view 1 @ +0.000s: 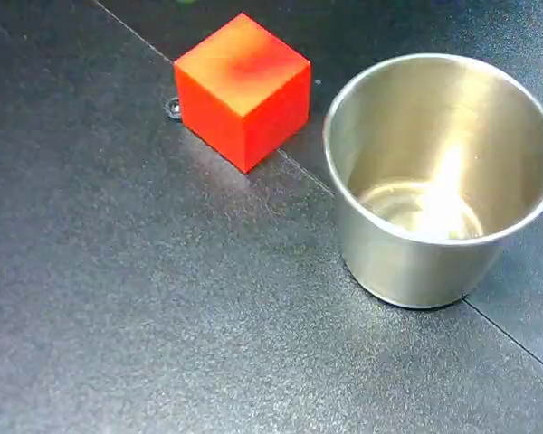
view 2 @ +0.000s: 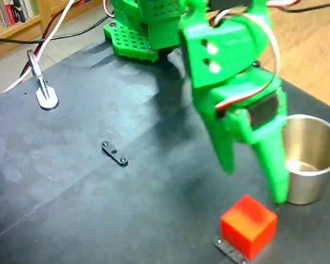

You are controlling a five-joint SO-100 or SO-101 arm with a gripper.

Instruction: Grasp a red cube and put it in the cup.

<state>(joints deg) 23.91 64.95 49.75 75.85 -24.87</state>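
Observation:
The red cube (view 1: 242,88) (view 2: 248,225) sits on the dark table just left of the cup (view 1: 443,176) (view 2: 313,158). That cup is shiny steel, upright and empty. My green gripper (view 2: 254,186) shows only in a fixed view, hanging above and just behind the cube. Its two fingers (view 2: 274,165) point down, spread apart, with nothing between them. They are clear of the cube and of the cup's rim.
A small black metal strip (view 2: 115,153) lies mid-table, and another strip (view 2: 231,250) pokes out under the cube. A grey clamp (view 2: 42,88) stands at the back left. The arm's green base (view 2: 135,30) is at the back.

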